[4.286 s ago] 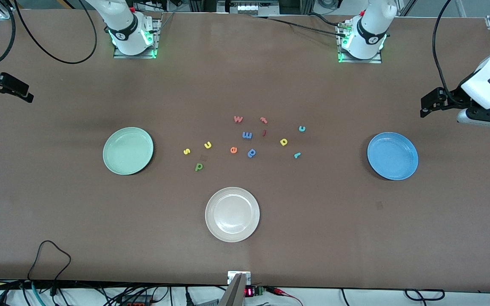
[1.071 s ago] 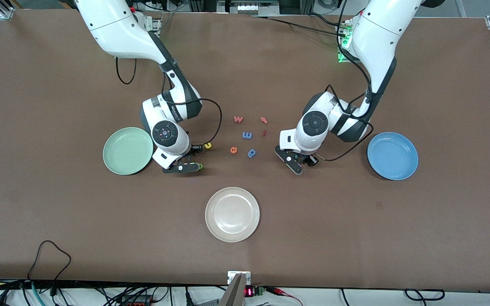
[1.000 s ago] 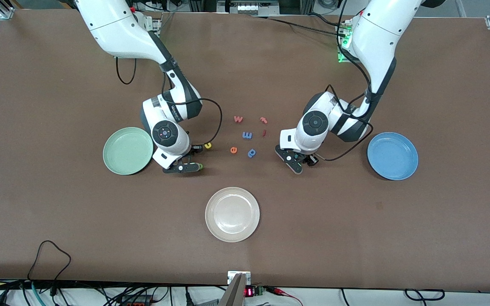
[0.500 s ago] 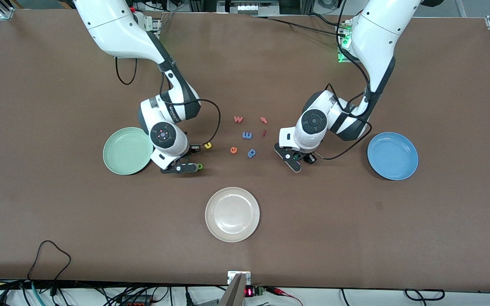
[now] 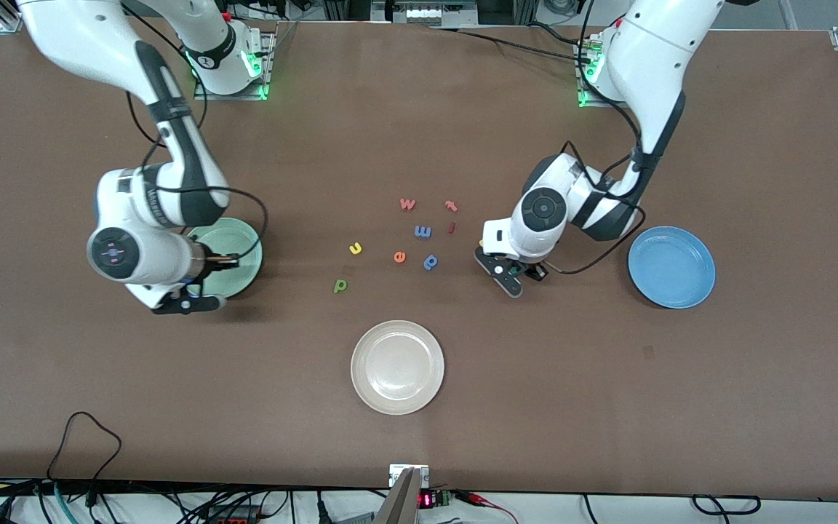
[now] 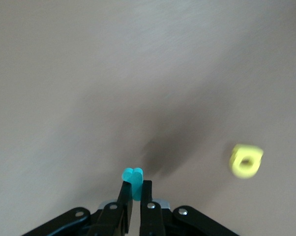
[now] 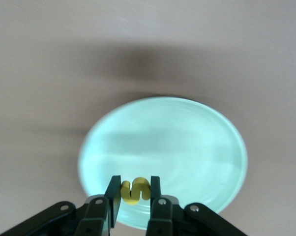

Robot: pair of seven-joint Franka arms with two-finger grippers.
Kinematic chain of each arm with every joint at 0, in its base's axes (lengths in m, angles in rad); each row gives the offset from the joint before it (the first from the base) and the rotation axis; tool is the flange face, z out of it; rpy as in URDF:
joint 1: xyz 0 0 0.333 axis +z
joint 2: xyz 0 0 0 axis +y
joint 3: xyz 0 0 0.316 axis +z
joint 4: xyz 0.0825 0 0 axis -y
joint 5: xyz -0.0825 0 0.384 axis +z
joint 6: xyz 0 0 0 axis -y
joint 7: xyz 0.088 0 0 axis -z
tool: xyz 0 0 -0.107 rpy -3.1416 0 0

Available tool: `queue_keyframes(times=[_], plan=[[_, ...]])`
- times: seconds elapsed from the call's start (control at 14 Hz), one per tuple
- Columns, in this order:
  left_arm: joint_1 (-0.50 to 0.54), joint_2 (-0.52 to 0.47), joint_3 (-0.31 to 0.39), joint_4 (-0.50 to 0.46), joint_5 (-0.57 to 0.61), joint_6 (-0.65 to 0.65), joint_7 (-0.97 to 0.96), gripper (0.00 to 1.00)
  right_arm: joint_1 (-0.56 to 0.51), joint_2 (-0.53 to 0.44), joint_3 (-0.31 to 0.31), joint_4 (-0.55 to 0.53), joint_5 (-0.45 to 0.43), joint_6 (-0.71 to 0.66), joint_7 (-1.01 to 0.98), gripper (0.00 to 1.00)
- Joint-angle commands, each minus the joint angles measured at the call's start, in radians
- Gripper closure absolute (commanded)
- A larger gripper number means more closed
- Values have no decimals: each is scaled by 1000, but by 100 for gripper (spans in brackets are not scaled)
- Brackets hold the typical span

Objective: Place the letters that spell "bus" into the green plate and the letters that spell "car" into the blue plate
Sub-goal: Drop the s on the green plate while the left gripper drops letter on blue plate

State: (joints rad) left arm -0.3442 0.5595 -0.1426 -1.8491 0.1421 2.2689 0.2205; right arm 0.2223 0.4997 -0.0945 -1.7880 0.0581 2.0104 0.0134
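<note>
My right gripper [image 7: 134,189] is shut on the yellow "s" [image 7: 134,191] and hangs over the rim of the green plate [image 7: 167,142], which lies toward the right arm's end of the table [image 5: 243,251]. My left gripper [image 6: 136,186] is shut on the teal "r" [image 6: 133,177], just above the table beside the yellow "a" [image 6: 246,160]. In the front view that gripper [image 5: 516,279] sits between the loose letters and the blue plate [image 5: 671,266]. The green "b" [image 5: 340,286] and yellow-orange "u" [image 5: 355,249] lie on the table. The teal "c" is hidden by the left arm.
Other letters lie mid-table: orange "e" [image 5: 399,256], blue "p" [image 5: 430,261], blue "m" [image 5: 423,231], red "w" [image 5: 407,204], red "t" [image 5: 451,206] and a small red stroke [image 5: 452,227]. A white-cream plate [image 5: 397,367] sits nearer the front camera.
The right arm has swung from the letters to the green plate, carrying the yellow "s". The left gripper has shut on the teal "r" and moved well down and across.
</note>
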Motion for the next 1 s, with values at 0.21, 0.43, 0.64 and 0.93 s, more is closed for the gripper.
queue_keyframes(times=[0.21, 0.43, 0.64, 0.93], plan=[[261, -122, 1, 41, 51, -304, 106, 95, -17, -18, 19, -188, -8, 203, -15, 84], [367, -130, 0, 18, 83, -319, 135, 94, -17, -29, 21, -173, -4, 194, 11, 0], [396, -133, -2, -65, 82, -325, 120, 75, 35, -23, 32, -87, 0, 194, 48, 0], [402, -168, -79, -53, 73, -385, 74, 0, 156, 89, 33, 106, 12, 205, 140, 0]])
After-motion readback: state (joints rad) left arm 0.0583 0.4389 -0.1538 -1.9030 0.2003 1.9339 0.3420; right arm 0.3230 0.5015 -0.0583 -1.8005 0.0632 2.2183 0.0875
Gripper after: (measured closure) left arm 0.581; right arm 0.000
